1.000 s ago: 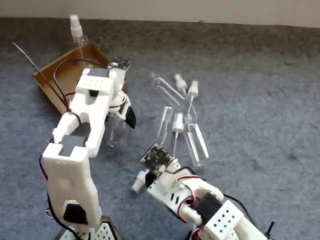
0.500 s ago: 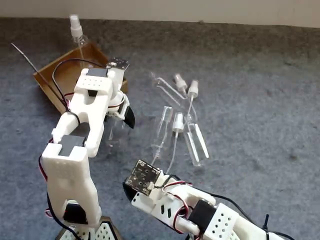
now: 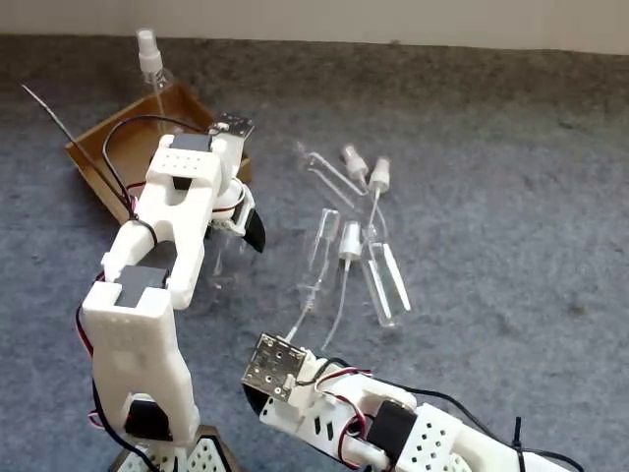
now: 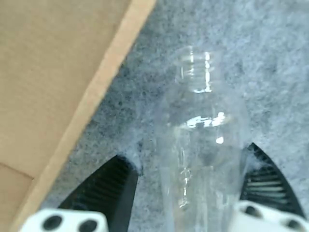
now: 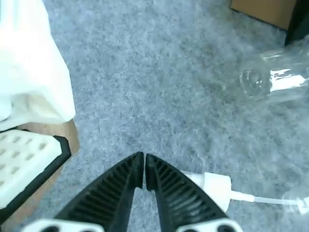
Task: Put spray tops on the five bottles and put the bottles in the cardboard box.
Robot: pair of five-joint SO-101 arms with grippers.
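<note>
The left pincer (image 4: 188, 157) is open wide, with a clear bottle (image 4: 203, 145) that has no top between its two fingers, just beside the cardboard box (image 4: 58, 72). The right pincer (image 5: 145, 164) is closed with nothing in it, low over the grey carpet (image 5: 159, 72). A white spray top (image 5: 215, 186) lies just beside it. More bottles (image 3: 321, 241) and spray tops (image 3: 378, 175) lie on the carpet, away from the box.
</note>
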